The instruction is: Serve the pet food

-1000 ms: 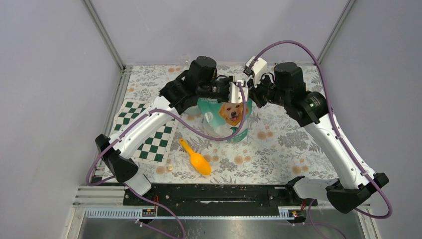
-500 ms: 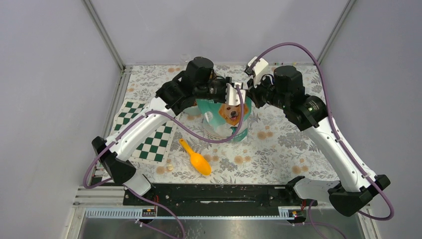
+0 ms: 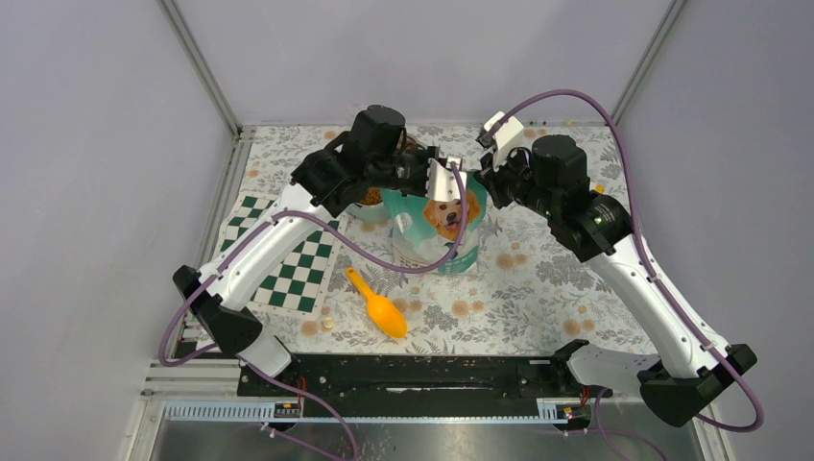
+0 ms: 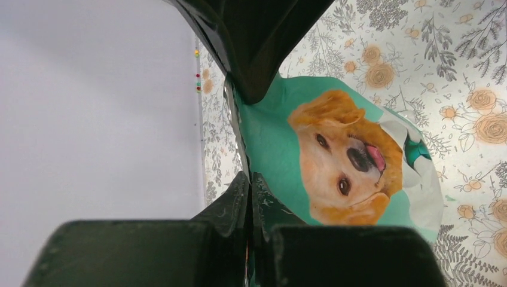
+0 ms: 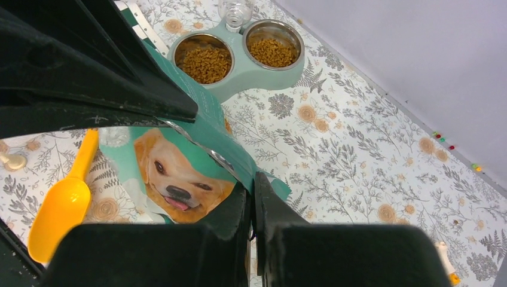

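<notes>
The teal-and-white pouch [image 3: 437, 229] with the golden dog stands upright mid-table. My left gripper [image 3: 434, 179] is shut on the left part of its top edge, and my right gripper [image 3: 477, 177] is shut on the right corner. In the left wrist view the closed jaws [image 4: 250, 179] pinch the pouch's [image 4: 335, 149] rim. The right wrist view shows its jaws [image 5: 251, 182] clamped on the pouch's [image 5: 179, 170] teal flap. Pet food [image 5: 206, 61] fills both steel bowls of a pale green feeder [image 5: 239, 81] behind the pouch.
An orange scoop [image 3: 379, 305] lies on the floral cloth in front of the pouch, and it also shows in the right wrist view [image 5: 60, 206]. A green checkered mat [image 3: 288, 257] lies at the left. A clear bottle [image 5: 234, 11] tops the feeder. Walls close in on three sides.
My left gripper has drifted a little left, while my right gripper and the pouch's top edge have barely moved. The pouch's base stays on the table, and the scoop has not moved.
</notes>
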You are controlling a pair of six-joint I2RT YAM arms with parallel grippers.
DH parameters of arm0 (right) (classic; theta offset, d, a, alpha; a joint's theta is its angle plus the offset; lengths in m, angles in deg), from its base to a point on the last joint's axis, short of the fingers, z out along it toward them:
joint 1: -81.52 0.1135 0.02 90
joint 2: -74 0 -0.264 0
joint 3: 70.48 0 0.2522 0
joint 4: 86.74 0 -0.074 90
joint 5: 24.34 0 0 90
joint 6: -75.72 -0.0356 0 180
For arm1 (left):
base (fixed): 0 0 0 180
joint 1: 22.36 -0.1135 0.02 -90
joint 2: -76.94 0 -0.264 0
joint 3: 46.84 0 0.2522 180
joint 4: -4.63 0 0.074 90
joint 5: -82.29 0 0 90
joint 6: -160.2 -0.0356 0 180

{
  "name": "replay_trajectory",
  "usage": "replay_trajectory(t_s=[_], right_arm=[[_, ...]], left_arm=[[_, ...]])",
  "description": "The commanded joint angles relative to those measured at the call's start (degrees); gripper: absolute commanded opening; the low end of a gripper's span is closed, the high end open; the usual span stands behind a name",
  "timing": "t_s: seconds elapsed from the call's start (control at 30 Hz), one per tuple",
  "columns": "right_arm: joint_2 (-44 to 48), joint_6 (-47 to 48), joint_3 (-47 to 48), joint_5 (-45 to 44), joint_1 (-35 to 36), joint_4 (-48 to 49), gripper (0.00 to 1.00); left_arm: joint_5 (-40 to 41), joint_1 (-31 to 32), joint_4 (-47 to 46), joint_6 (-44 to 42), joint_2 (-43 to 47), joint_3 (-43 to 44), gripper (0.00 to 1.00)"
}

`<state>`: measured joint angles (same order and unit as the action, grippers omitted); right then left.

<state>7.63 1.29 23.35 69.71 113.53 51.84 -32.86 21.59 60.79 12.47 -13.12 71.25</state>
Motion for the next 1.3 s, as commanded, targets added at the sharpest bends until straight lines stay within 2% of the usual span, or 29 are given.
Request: replay_trajectory(t_s=[0.0,0.23,0.93,1.03,1.13,1.27], right_arm=[[7.7,3.2,1.93,-23.17,-4.53,10.17,0.0],[9.2,4.47,0.99,-22.31,-4.59,12.13,0.0],[12.05,6.29,0.96,-19.19,-4.59,12.54,0.0],[11.97,6.65,1.35,-15.37,-4.59,11.29,0.0],[10.94,7.78,3.09,-7.15,-4.58,6.61,0.0],[8.6,8.2,4.67,4.62,-4.59,1.48,0.0]], left_arm=[[16.56,-7.61,21.77,-0.2,4.09,0.07,0.0],[19.38,-11.08,21.7,-0.55,6.33,-1.16,0.0],[19.31,-19.79,20.22,-1.04,11.85,-5.26,0.0],[16.98,-19.95,20.1,-1.27,12.28,-4.83,0.0],[10.39,-19.51,18.71,-1.72,12.37,-4.15,0.0],[2.77,-14.68,13.05,0.03,11.56,-3.84,0.0]])
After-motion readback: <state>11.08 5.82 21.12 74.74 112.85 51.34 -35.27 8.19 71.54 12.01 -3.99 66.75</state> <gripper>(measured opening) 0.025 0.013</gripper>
